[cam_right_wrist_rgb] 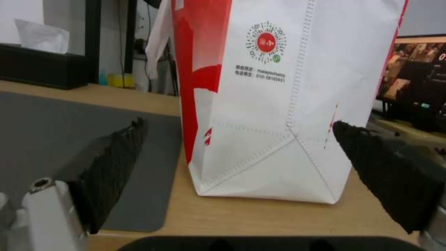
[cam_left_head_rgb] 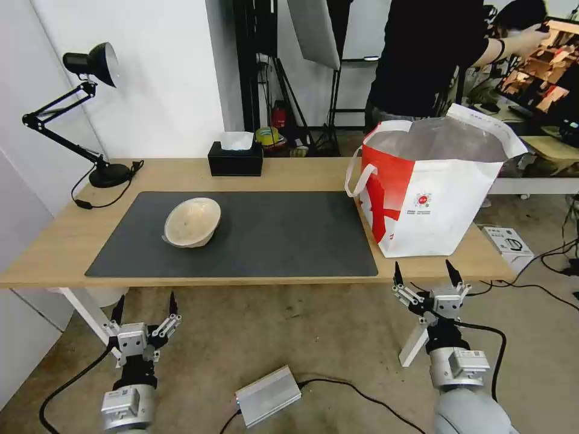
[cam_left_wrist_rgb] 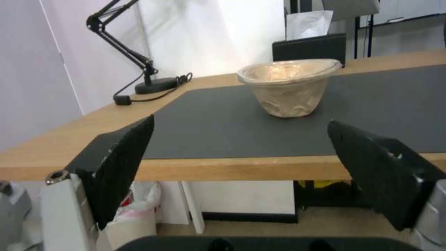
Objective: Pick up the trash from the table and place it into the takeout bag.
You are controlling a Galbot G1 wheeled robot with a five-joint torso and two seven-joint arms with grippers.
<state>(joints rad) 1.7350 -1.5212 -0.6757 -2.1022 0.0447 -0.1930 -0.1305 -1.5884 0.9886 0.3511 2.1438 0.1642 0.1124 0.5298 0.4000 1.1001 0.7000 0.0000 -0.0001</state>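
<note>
Table [cam_left_head_rgb: 289, 175] runs wide across the head view, light wood with a dark grey mat [cam_left_head_rgb: 271, 241] covering the middle, and there is 1 piece of trash on it — a beige bowl [cam_left_head_rgb: 193, 222] sitting on the left half of the mat, standing upright so its opening faces up. Over on the right end stands the takeout bag [cam_left_head_rgb: 431, 193], white and red, upright, mouth wide open with the silver lining showing, 1 white loop handle hanging off its left side; its left bottom edge sits just right of the mat's right edge, the whole bag on bare wood. Left gripper [cam_left_head_rgb: 145, 307] hangs below and just near of the table's front edge, left of centre, fingers spread apart and holding nothing — from the left wrist view the bowl [cam_left_wrist_rgb: 289, 87] sits straight ahead between the 2 black fingers [cam_left_wrist_rgb: 123, 164], well beyond them. Right gripper [cam_left_head_rgb: 425, 274] is up at the near edge of the table on the right, just near of the bag's base, fingers also spread wide with nothing between them; in the right wrist view the bag [cam_right_wrist_rgb: 288, 104] stands close ahead, round red logo facing the camera. At the far edge, a black tissue box [cam_left_head_rgb: 235, 158] sits near the middle and a black desk lamp [cam_left_head_rgb: 90, 108] stands at the far left corner.
</note>
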